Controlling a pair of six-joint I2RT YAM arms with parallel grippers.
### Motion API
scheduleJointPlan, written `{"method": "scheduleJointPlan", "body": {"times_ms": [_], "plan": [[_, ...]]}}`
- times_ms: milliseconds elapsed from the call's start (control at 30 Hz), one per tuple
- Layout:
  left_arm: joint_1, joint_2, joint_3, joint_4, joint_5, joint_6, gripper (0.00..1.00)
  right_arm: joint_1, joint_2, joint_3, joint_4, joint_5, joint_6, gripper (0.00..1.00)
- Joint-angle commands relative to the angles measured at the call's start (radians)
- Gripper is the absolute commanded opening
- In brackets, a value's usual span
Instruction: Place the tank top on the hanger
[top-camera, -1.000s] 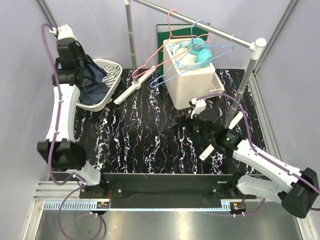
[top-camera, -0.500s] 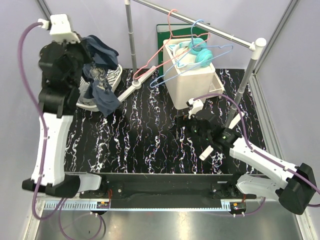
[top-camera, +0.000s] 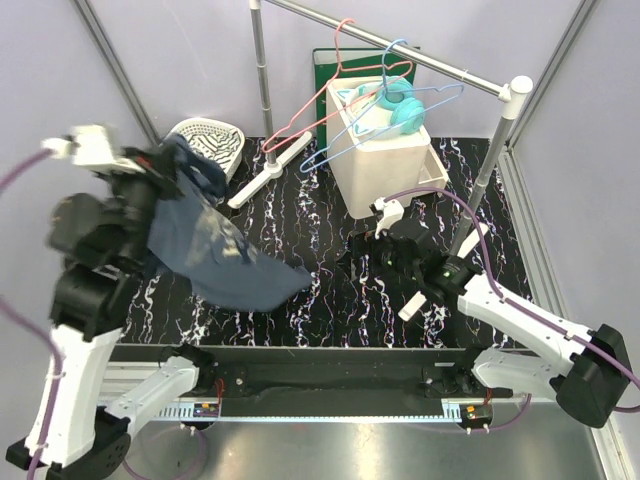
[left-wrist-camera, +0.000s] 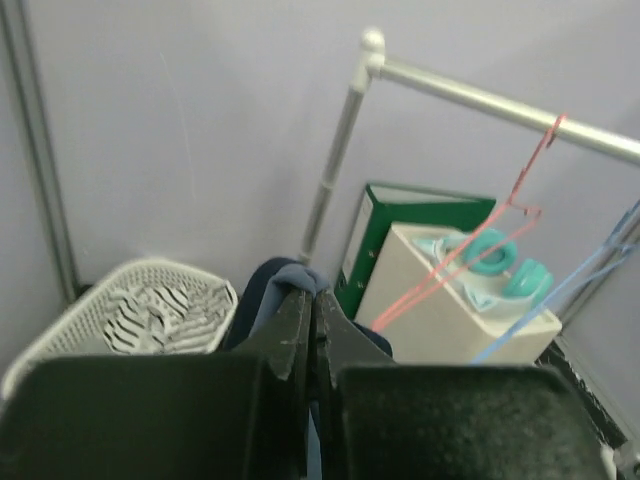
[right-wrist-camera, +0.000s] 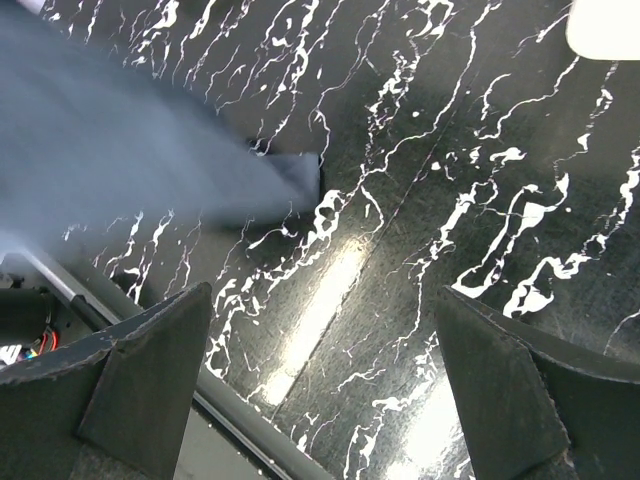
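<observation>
The tank top (top-camera: 215, 255) is a dark navy cloth that hangs and swings over the left of the table. My left gripper (top-camera: 165, 170) is raised high and shut on a bunched edge of it. In the left wrist view the jaws (left-wrist-camera: 312, 300) are pressed together with blue cloth (left-wrist-camera: 285, 272) poking out past the tips. The light-blue hanger (top-camera: 383, 75) hangs by its hook on the metal rail at the back; it also shows in the left wrist view (left-wrist-camera: 560, 292). My right gripper (top-camera: 375, 250) is open and low over the table (right-wrist-camera: 325, 290), with the blurred tank top (right-wrist-camera: 120, 170) off to its left.
A white basket (top-camera: 225, 135) at the back left holds a striped cloth (left-wrist-camera: 160, 305). A pink-red hanger (top-camera: 330, 95) hangs beside the blue one. A white box (top-camera: 385, 170) carries teal headphones (top-camera: 405, 105). A green binder (top-camera: 325, 65) and the rack's poles stand behind.
My left arm has lifted the tank top out of the basket and swung it up and toward the near side. The cloth now hangs over the table. The right arm has barely moved.
</observation>
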Motion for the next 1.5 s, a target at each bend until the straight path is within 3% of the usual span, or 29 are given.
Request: {"method": "scheduleJointPlan", "body": {"times_ms": [0, 133, 367, 533, 567, 600, 633, 733, 867, 1100, 1333, 1467], "plan": [[-0.094, -0.013, -0.294, 0.053, -0.049, -0.142, 0.0, 0.004, 0.016, 0.038, 0.046, -0.05, -0.001, 1.0], [-0.245, -0.075, -0.58, 0.12, -0.152, -0.237, 0.0, 0.004, 0.028, 0.018, 0.045, -0.07, 0.009, 1.0], [-0.526, -0.025, -0.823, 0.154, -0.33, -0.349, 0.0, 0.004, 0.066, -0.02, 0.045, -0.061, 0.017, 1.0], [-0.617, 0.019, -0.966, 0.238, -0.223, -0.403, 0.02, 0.003, 0.097, -0.046, 0.063, -0.053, 0.035, 1.0], [-0.623, 0.016, -0.978, 0.251, -0.203, -0.389, 0.12, 0.004, 0.108, -0.053, 0.089, -0.05, 0.045, 1.0], [-0.628, 0.01, -0.991, 0.249, -0.198, -0.389, 0.29, 0.003, 0.129, -0.057, 0.106, -0.05, 0.052, 1.0], [-0.628, -0.014, -1.018, 0.248, -0.203, -0.394, 0.67, 0.004, 0.141, -0.066, 0.127, -0.052, 0.062, 1.0], [-0.626, -0.086, -1.08, 0.241, -0.272, -0.427, 0.99, 0.003, 0.212, -0.066, 0.197, -0.089, 0.107, 1.0], [-0.611, -0.143, -1.114, 0.186, -0.364, -0.501, 0.99, 0.004, 0.311, -0.048, 0.339, -0.158, 0.155, 1.0], [-0.354, -0.183, -1.126, 0.188, -0.257, -0.506, 0.99, 0.013, 0.482, 0.019, 0.482, -0.233, 0.194, 0.98], [-0.179, -0.329, -1.184, 0.171, -0.211, -0.535, 0.99, 0.027, 0.574, 0.067, 0.571, -0.244, 0.209, 0.98], [-0.093, -0.332, -1.199, 0.171, -0.158, -0.53, 0.99, 0.032, 0.624, 0.093, 0.611, -0.257, 0.209, 0.97]]}}
